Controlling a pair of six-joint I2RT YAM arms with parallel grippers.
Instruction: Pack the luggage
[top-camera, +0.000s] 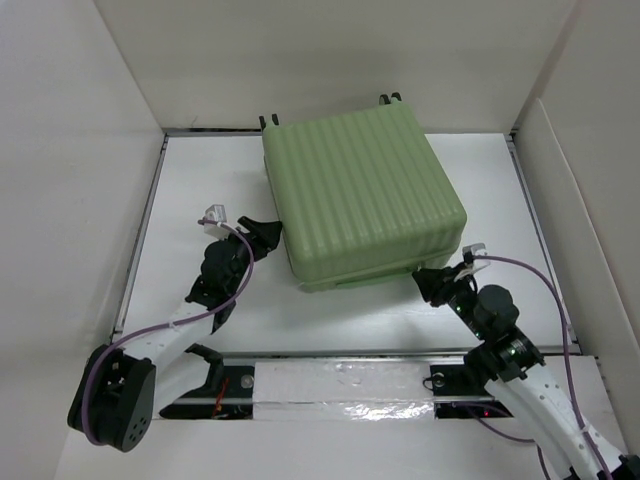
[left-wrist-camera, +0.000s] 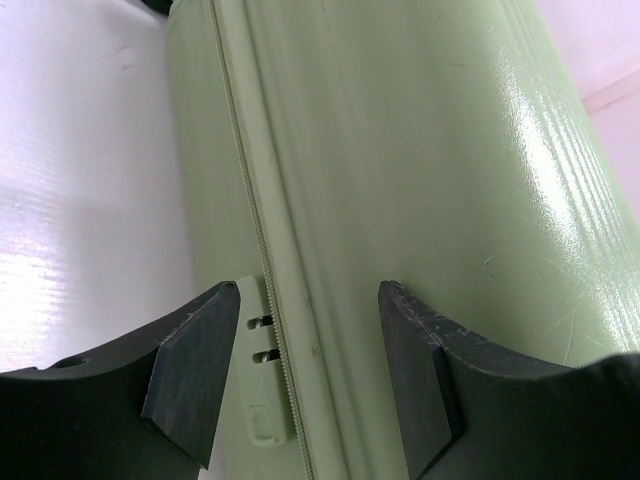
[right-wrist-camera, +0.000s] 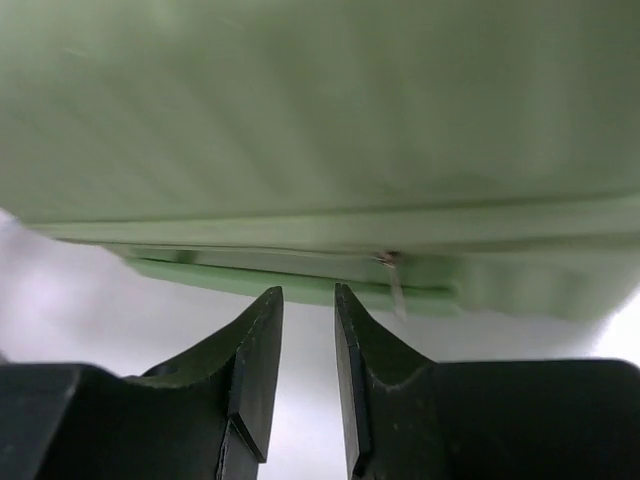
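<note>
Luggage (top-camera: 365, 195) lies closed on the table (top-camera: 200, 180), so zipping seems all that's left: left gripper (left-wrist-camera: 308, 300) spread wide astride the zipper seam (left-wrist-camera: 255, 200), right gripper (right-wrist-camera: 308, 300) narrowly apart, empty, near the zipper pull (right-wrist-camera: 397, 285).

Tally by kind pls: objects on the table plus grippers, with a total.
Light green suitcase, closed: 1
Grippers: 2 (left gripper, right gripper)
Total: 3
</note>
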